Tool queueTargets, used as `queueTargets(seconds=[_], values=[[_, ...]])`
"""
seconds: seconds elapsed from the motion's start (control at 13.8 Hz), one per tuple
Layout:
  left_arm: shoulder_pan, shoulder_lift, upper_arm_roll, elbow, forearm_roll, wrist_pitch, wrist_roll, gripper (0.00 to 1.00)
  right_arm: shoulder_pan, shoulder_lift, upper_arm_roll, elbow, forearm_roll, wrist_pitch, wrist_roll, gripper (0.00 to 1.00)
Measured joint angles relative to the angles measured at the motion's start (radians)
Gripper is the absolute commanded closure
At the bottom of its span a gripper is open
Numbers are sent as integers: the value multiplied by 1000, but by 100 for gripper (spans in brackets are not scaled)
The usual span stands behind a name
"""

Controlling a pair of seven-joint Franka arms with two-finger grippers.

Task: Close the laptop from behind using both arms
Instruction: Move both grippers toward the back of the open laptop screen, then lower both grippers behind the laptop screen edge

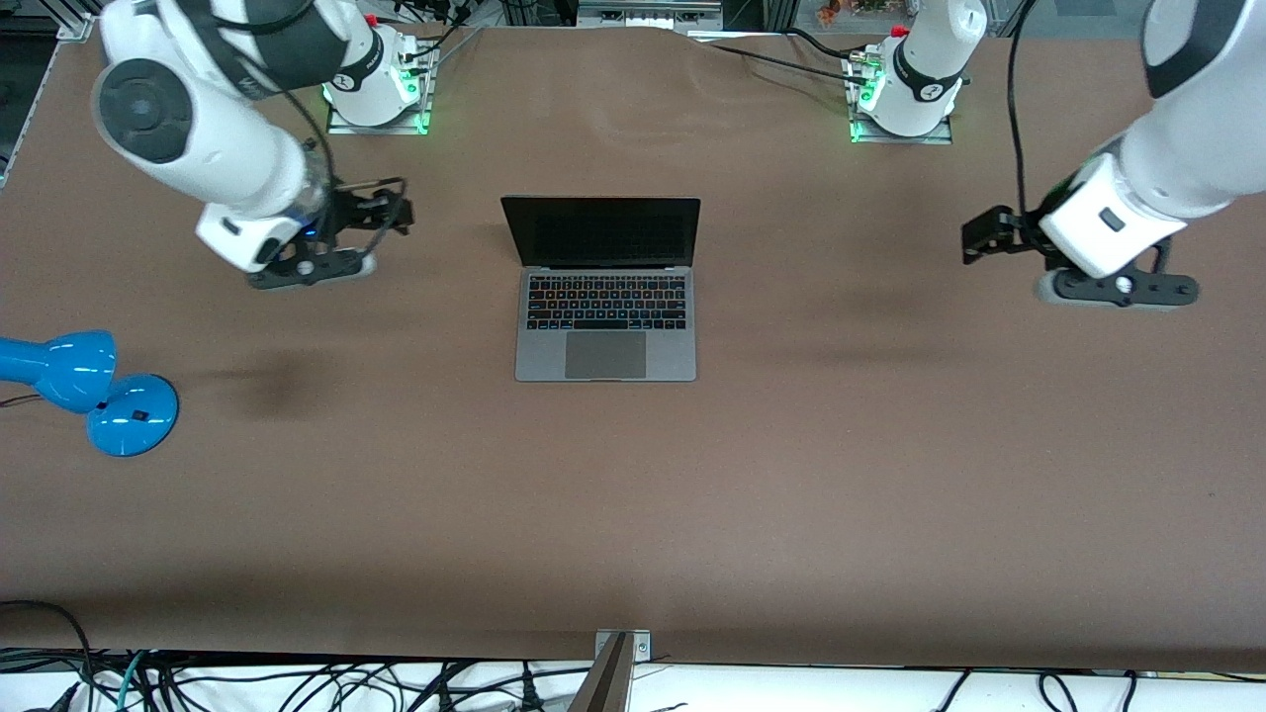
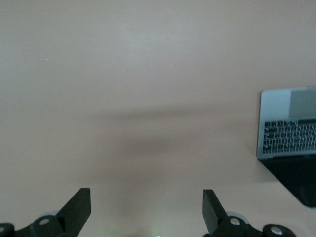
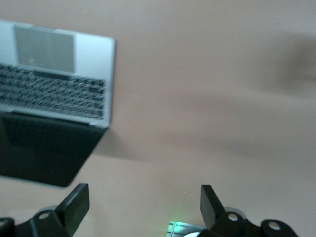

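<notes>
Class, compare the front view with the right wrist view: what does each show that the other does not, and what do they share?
Only the front view shows the blue lamp at the right arm's end of the table, both arm bases, and the left gripper over bare table toward the left arm's end.

Only the right wrist view shows the right gripper from above, fingers spread wide over the bare brown table.

Both show the open laptop with its dark screen raised, keyboard and trackpad exposed, and neither gripper touching it.
</notes>
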Motion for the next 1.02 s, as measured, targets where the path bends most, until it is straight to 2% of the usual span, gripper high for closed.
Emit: queueTargets(seconds=[0.29,0.51,0.73,0.87,1.02], values=[[-4,8,-74,-16,-40,-1,-19,0,1,6,56,-2,105,2,6,0],[-6,34,-154,-25,-52,2,-121,0,0,20,102,-7,162,1,6,1],[-8,56,-221,-72,-78,26,-231,0,3,36,149,-17,223,9,45,21],[-7,61,-282,-118,-79,59,-330,0,16,46,160,-21,244,14,124,52],[-8,62,-350,-166,-84,103,-448,0,34,54,166,-34,260,14,182,72]])
